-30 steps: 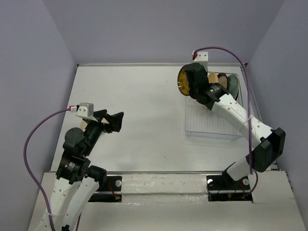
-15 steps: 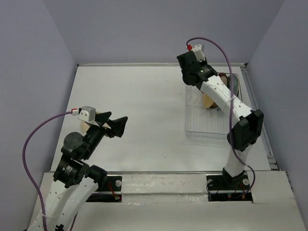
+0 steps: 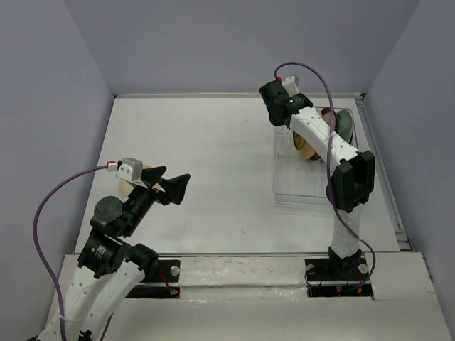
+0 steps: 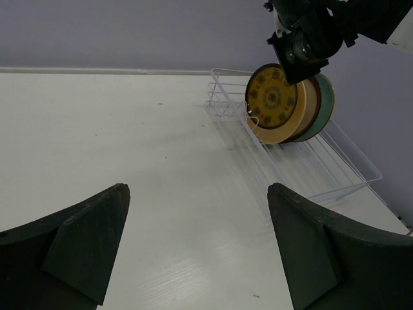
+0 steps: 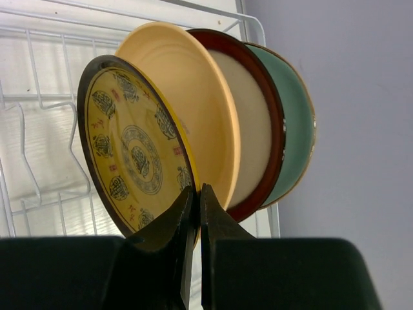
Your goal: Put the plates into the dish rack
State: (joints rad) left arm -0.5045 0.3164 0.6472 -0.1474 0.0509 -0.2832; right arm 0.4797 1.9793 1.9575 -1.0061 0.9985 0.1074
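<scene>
The small round amber-yellow patterned plate (image 5: 135, 161) stands on edge in the rectangular white wire dish rack (image 3: 306, 188), at the upper right of the overhead view. It is the front one of four upright plates. Just behind it comes the larger peach-orange plate (image 5: 200, 110), then the beige plate with a dark red rim (image 5: 255, 129), then the pale teal plate (image 5: 293, 123) at the back. The four overlap closely, face to face.

The right claw (image 5: 197, 194) is closed tight, its two dark fingers pinched on the rim of the amber-yellow plate. In the left wrist view it meets that plate at the upper right edge. The right arm reaches over the rack from the lower right of the overhead view.

The left claw (image 4: 197, 190) is spread wide with nothing between its fingers. It hangs above the white desk (image 3: 206, 142) at the left of the overhead view, well apart from the rack.
</scene>
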